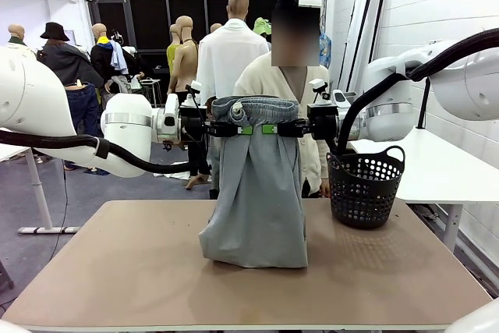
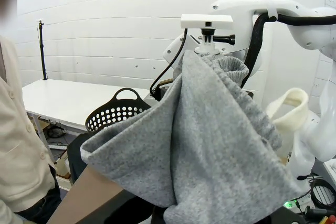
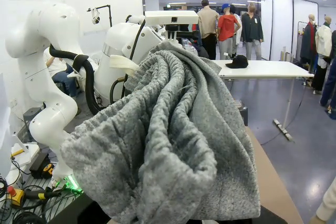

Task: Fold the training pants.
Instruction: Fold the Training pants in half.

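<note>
Front view: the training pants (image 1: pixel 257 193) hang above the middle of the desk (image 1: pixel 117 271), suspended by the gathered waistband between the two arms. The left hand (image 1: pixel 234 129) enters from the left and is clenched on the left end of the waistband; the right hand (image 1: pixel 274 128) enters from the right and is clenched on the right end. Green pads show at both grips. The grey cloth falls as one folded panel, and its lower edge rests on the desk surface. A black basket (image 1: pixel 365 186) stands on the desk to the right of the pants, near them but apart. A person (image 1: pixel 269 76) in a cream cardigan stands behind the pants at the far edge.

Left wrist view: the waistband of the pants (image 2: pixel 210 145) bunches close to the camera, with the basket (image 2: pixel 118 111) beyond.

Right wrist view: gathered grey jersey (image 3: pixel 173 140) lies directly before the lens.
</note>
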Robot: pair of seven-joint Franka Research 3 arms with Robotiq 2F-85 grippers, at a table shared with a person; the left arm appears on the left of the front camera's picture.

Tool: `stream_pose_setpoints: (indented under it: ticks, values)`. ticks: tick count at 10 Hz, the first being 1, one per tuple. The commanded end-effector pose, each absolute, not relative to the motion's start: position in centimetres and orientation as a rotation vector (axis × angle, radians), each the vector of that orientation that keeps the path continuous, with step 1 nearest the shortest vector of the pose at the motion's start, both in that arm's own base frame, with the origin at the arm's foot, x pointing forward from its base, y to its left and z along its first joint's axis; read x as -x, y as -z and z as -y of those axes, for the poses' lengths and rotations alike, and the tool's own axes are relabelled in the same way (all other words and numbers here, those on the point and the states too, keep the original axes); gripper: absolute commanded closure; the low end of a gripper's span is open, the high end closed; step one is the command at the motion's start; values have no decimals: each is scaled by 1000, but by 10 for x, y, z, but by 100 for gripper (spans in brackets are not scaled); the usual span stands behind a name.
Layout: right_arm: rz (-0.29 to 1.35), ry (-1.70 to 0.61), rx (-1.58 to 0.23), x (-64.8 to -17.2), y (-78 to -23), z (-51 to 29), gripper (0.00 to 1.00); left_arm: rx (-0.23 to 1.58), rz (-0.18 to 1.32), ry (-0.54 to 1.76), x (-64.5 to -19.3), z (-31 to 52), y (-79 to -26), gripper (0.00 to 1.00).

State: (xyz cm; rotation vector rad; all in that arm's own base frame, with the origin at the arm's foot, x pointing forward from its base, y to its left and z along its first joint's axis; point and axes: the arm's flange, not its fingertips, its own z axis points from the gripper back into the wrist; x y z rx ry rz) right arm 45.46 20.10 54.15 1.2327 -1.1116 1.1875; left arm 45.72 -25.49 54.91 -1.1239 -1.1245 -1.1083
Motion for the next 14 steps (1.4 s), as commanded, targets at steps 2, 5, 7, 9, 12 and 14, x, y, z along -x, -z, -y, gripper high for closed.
stream_pose_setpoints:
  ticks: [2, 5, 7, 9, 12, 14]
  values:
    - [1116, -1193, -1235, -453, -545, -202, 100, 1126, 1169, 1103, -453, 254, -550, 100]
    - [1116, -1193, -1235, -453, -545, -202, 100, 1126, 1169, 1103, -453, 254, -550, 100]
    - [1116, -1193, -1235, -453, -545, -202, 100, 1126, 1169, 1103, -453, 254, -550, 100]
    - [1116, -1193, -1235, -453, -545, -202, 100, 1126, 1169, 1103, -453, 254, -550, 100]
    - [1116, -1193, -1235, -453, -545, -202, 100, 1126, 1169, 1103, -453, 254, -550, 100]
    - [1116, -1193, -1235, -453, -545, -202, 100, 1126, 1169, 1103, -453, 254, -550, 100]
